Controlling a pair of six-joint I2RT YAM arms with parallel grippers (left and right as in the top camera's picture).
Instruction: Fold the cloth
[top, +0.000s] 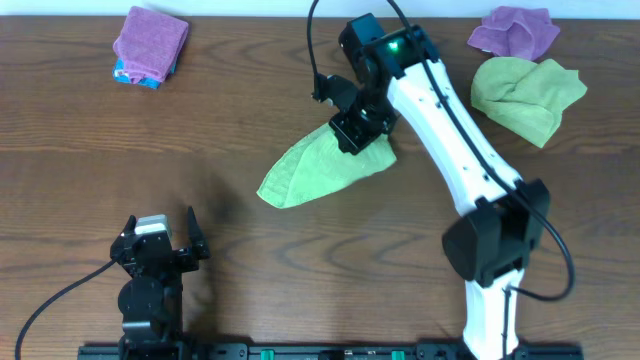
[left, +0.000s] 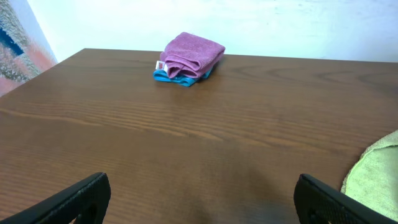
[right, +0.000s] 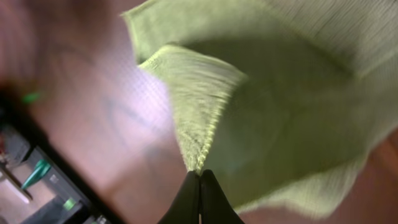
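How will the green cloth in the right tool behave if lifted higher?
Probably floppy: the green cloth drapes and folds below the right tool. Likely light, being thin. Its textured weave looks grippy, so slipping seems unlikely.

1. You have five cloths in all, on one wooden table (top: 250, 90).
2. Two of them are lime green: the centre green cloth (top: 310, 172), your landmark here, and a second green cloth (top: 525, 92) to its right and farther from the arm bases.
3. Two are purple: a crumpled purple cloth (top: 515, 32) beyond the landmark to its right, and a folded purple cloth (top: 150, 38) beyond it to its left.
4. One is a blue cloth (left: 168, 78), under the folded purple one.
5. You have two grippers: the left gripper (top: 160, 228) nearer than the landmark and to its left, and the right gripper (top: 352, 132) at its far edge.
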